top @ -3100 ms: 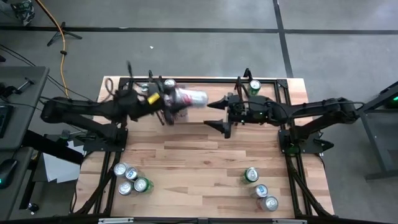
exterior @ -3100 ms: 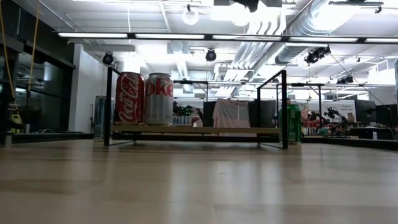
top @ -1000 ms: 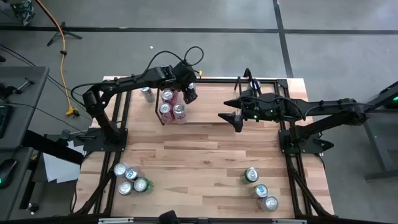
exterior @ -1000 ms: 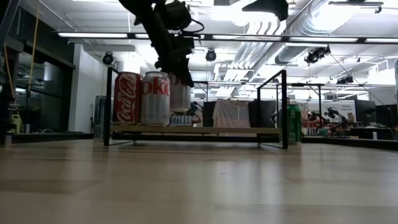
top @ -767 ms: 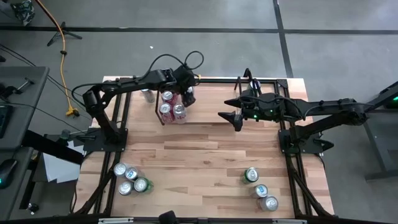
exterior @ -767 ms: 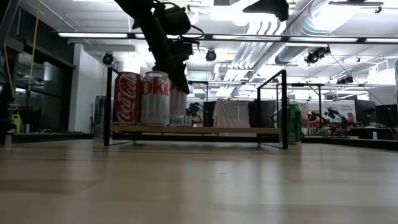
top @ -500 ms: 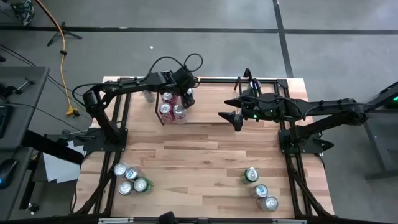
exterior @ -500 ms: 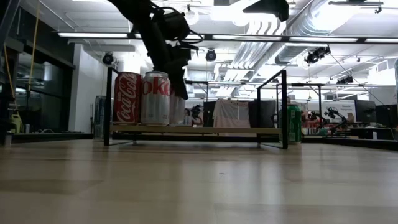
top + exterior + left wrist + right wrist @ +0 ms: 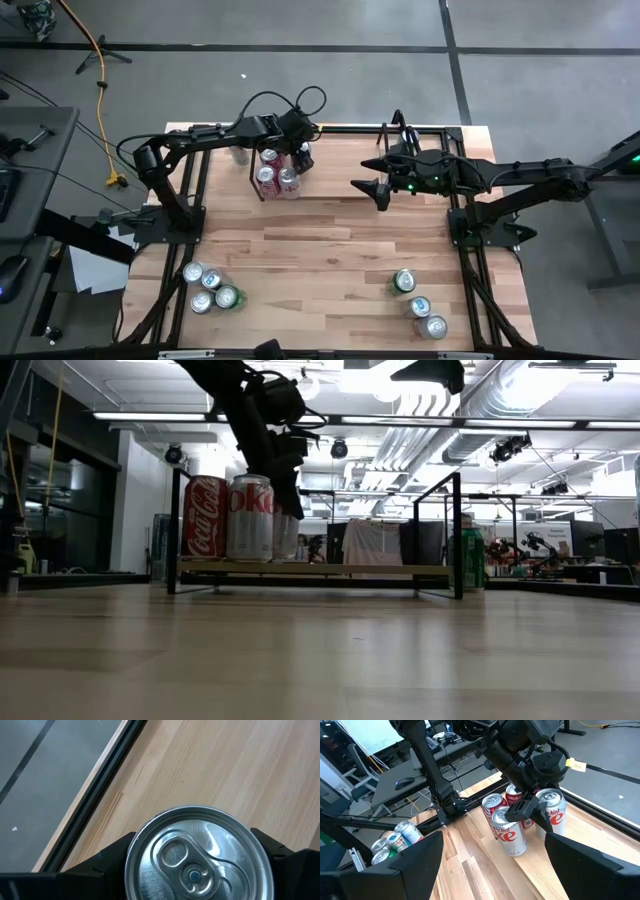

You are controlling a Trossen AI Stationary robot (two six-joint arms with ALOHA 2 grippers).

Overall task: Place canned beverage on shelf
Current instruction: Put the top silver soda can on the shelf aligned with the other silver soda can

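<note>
Reaching across the back of the table (image 9: pixel 330 250), the left arm has its left gripper (image 9: pixel 302 152) lowered over the shelf (image 9: pixel 350 131), fingers (image 9: pixel 107 857) set on either side of a silver Diet Coke can (image 9: pixel 551 812) that stands upright on the shelf's wood base; whether they press it or sit just off it cannot be told. Just beside that can, at the shelf's left end, stand a red Coca-Cola can (image 9: pixel 208 517) and another Diet Coke can (image 9: pixel 250 517), with a fourth can behind them in the cluster (image 9: pixel 270 155). Nearer the front left corner lie four loose cans (image 9: pixel 208 286). Right of the cluster, the right gripper (image 9: pixel 371 177) hangs above the shelf's right part with its jaws spread wide and nothing between them. A green can (image 9: pixel 465 559) stands at the shelf's right end. Three more cans (image 9: pixel 418 303) sit near the front right corner.
</note>
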